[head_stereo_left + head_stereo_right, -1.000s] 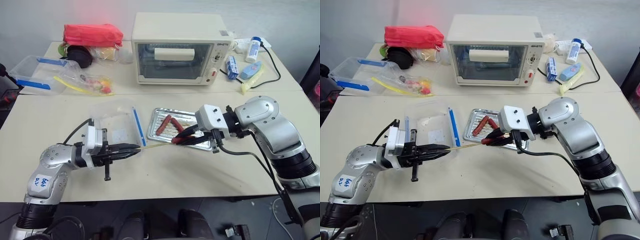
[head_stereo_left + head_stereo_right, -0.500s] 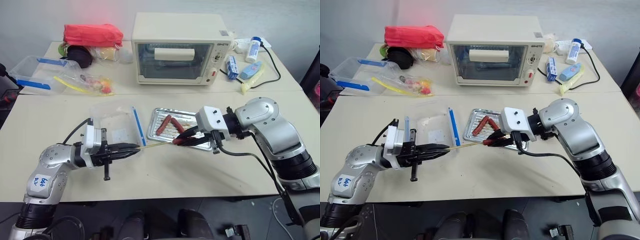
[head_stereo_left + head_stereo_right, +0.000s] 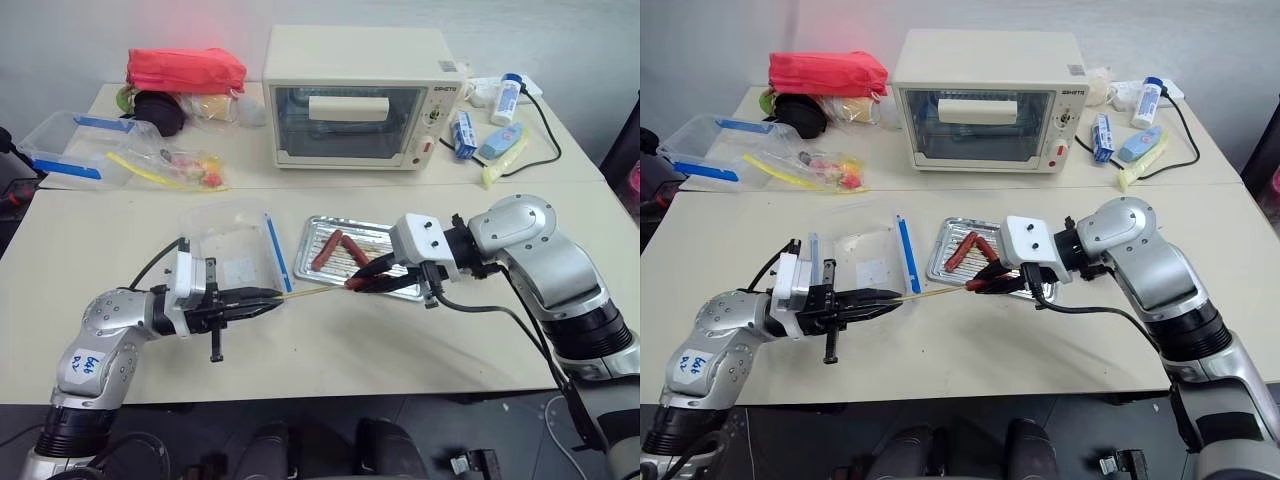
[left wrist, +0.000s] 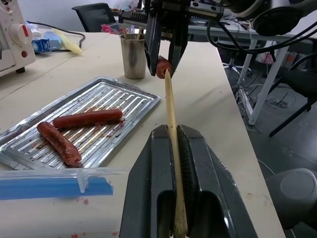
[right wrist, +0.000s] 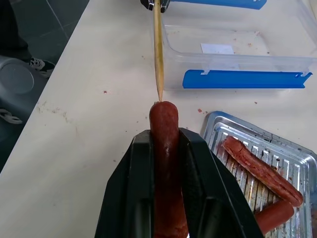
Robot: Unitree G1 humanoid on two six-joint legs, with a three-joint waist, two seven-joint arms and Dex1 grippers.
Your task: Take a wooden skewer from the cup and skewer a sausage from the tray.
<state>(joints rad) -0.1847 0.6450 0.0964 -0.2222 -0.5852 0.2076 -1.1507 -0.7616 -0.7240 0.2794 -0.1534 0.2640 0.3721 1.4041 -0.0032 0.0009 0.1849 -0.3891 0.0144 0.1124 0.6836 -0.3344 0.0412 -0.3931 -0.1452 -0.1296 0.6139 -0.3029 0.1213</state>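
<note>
My left gripper is shut on the wooden skewer, a thin pale stick that runs level toward the right. The skewer's tip touches the rounded end of a reddish-brown sausage. My right gripper is shut on that sausage and holds it just above the near edge of the silver tray. Two more sausages lie on the tray's ribbed bottom. In the left wrist view the metal cup stands behind the right gripper on the table.
A clear plastic box with blue clips sits just left of the tray. At the back stand a cream toaster oven, a red bag, another clear box and several bottles.
</note>
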